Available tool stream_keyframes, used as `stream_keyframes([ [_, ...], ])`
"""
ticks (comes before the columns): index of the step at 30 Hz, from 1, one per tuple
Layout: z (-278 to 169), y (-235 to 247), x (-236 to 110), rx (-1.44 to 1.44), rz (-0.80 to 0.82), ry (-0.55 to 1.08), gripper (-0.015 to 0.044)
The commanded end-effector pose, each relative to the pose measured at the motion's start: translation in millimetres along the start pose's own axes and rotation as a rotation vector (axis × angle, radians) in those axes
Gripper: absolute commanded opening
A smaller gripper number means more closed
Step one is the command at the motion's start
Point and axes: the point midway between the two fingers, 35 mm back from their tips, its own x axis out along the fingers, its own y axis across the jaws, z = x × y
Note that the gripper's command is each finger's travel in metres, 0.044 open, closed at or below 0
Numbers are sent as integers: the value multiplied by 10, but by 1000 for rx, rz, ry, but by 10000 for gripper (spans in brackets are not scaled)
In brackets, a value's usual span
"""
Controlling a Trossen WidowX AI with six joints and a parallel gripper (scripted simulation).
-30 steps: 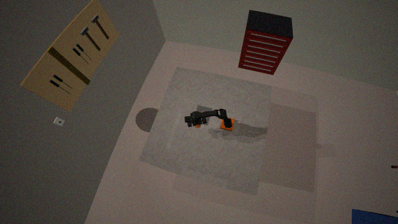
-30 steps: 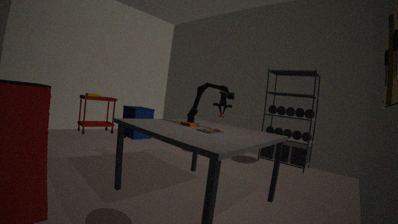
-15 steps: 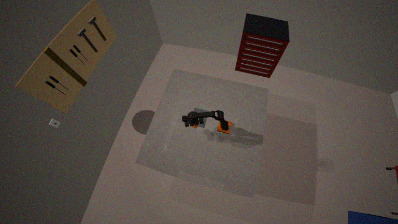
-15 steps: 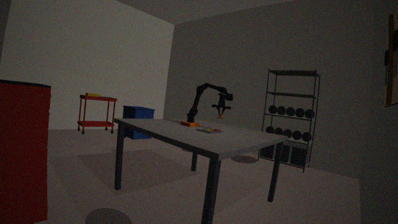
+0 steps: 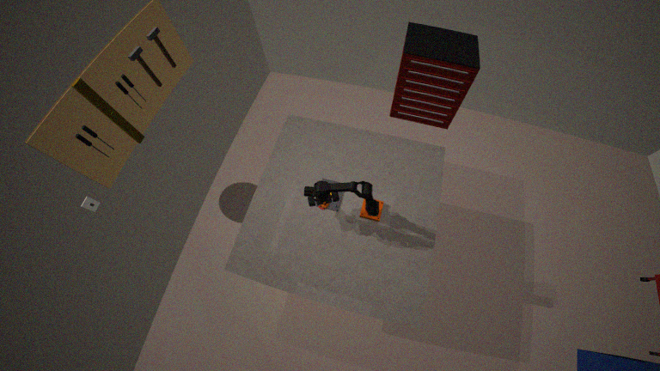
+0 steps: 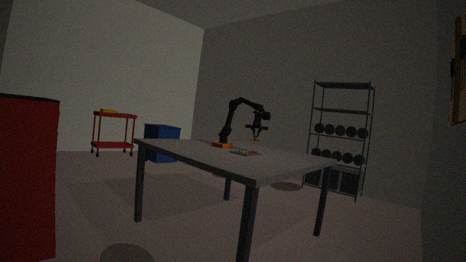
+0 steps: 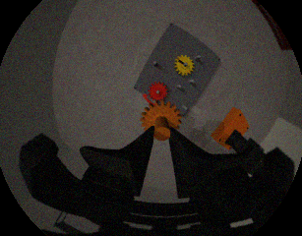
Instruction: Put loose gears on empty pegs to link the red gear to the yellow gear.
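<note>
My gripper [image 7: 161,129] [image 6: 255,137] is shut on the knob of an orange gear [image 7: 151,118], which it holds in the air above the table. The grey board [image 7: 171,41] [image 6: 236,152] lies beyond it in the wrist view. The red gear [image 7: 161,92] sits on a peg near the board's edge, with the red arrow [image 7: 148,99] beside it. The yellow gear [image 7: 181,65] with its black stripe sits on a peg farther back. Several bare pegs show, among them one at the left [image 7: 155,63] and one near the middle [image 7: 179,87]. The held gear may hide part of the board's near edge.
The orange arm base [image 7: 231,127] [image 5: 370,216] [image 6: 221,145] stands on the table [image 5: 350,264] [image 6: 275,162] beside the board. No other loose gear can be made out in these views. The arm covers part of the board in the top view.
</note>
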Motion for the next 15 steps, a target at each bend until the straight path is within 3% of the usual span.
stream_keyframes([
  [1,62,-40,33,-5,3,-6,0],
  [15,305,-218,229,-5,1,-8,0],
])
